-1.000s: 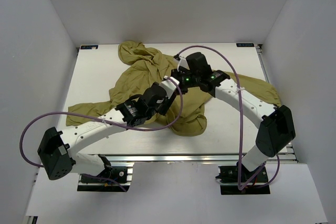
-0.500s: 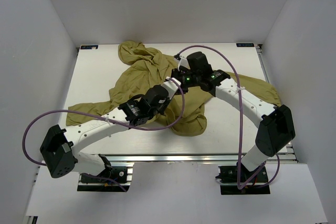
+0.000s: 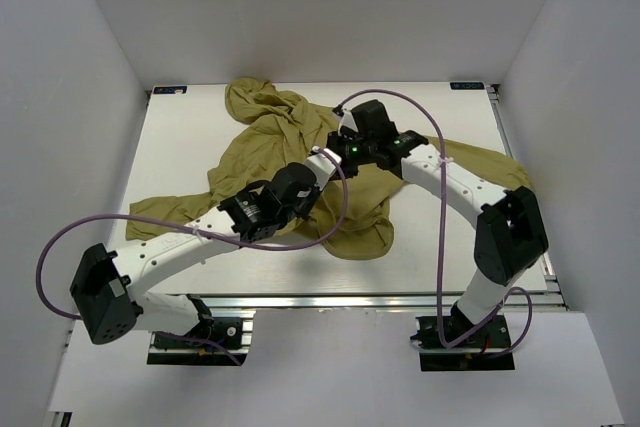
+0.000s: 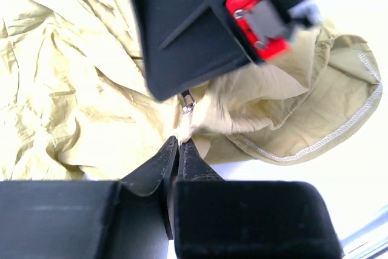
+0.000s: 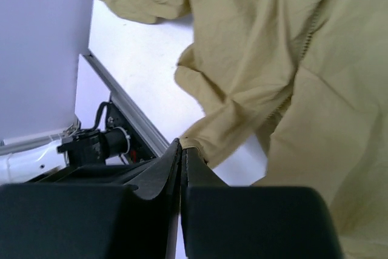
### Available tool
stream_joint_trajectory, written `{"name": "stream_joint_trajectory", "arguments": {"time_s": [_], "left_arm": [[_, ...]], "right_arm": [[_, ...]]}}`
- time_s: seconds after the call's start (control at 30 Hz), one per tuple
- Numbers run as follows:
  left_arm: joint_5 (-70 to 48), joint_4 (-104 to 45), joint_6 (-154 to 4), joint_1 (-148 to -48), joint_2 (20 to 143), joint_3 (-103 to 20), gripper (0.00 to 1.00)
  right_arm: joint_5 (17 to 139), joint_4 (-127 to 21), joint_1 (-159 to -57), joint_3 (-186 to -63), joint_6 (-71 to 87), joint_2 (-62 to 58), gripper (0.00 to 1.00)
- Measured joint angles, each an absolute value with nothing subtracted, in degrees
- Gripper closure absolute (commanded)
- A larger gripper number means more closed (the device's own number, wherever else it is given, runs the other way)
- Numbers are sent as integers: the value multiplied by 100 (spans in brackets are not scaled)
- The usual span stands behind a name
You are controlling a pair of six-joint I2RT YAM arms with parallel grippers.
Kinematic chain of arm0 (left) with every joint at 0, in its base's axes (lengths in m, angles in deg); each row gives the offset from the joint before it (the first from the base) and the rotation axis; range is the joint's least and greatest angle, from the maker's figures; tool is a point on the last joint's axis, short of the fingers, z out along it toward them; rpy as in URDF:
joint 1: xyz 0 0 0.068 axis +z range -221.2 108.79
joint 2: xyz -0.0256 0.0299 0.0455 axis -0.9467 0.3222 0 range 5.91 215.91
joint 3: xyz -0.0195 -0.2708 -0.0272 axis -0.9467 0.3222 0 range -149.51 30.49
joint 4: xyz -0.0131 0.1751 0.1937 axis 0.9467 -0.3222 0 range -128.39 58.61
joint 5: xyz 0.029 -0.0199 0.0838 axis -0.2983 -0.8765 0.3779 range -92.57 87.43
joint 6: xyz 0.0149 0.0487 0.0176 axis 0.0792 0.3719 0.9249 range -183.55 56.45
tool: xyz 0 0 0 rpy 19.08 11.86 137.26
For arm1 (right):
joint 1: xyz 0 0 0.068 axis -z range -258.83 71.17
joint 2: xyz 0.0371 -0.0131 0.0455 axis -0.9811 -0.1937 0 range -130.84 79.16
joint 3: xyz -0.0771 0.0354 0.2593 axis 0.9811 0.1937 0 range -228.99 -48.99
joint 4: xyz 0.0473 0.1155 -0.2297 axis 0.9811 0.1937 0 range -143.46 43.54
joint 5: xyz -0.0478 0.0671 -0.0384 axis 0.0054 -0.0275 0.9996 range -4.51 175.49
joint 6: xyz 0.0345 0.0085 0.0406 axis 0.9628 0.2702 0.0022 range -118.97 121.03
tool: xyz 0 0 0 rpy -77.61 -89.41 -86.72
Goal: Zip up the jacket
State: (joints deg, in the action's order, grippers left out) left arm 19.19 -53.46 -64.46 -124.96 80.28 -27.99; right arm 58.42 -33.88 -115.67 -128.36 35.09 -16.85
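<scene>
From above, the jacket (image 3: 262, 137) lies wrinkled across the middle of the counter (image 3: 180, 147). In the left wrist view, the left end effector (image 4: 178, 142) has its fingers drawn together, apparently pinching a fabric edge just below the zipper pull (image 4: 187, 102). In the right wrist view, the right end effector (image 5: 182, 147) is closed tight on a jacket fold.

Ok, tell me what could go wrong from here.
The left gripper pinches cloth next to the zipper pull, not the pull itself, so it may tug only fabric. The jacket lies crumpled, so the slider could jam on a fold. The right gripper sits very close by; the two might bump.
</scene>
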Motion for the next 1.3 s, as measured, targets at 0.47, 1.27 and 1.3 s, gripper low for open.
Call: {"name": "stream_joint_trajectory", "arguments": {"time_s": [0.47, 1.27, 1.3], "left_arm": [[2218, -5519, -6286, -12645, 7372, -2801, 100], [-328, -5818, -8369, -12640, 7031, -1527, 100], [-416, -5805, -8468, -12640, 7079, -1463, 100]], "right_arm": [[5967, -4112, -11558, -12826, 3341, -2096, 100], [6944, -7257, -10181, -17269, 2456, -6205, 100], [7071, -7513, -10133, -17422, 2447, -6382, 100]]}}
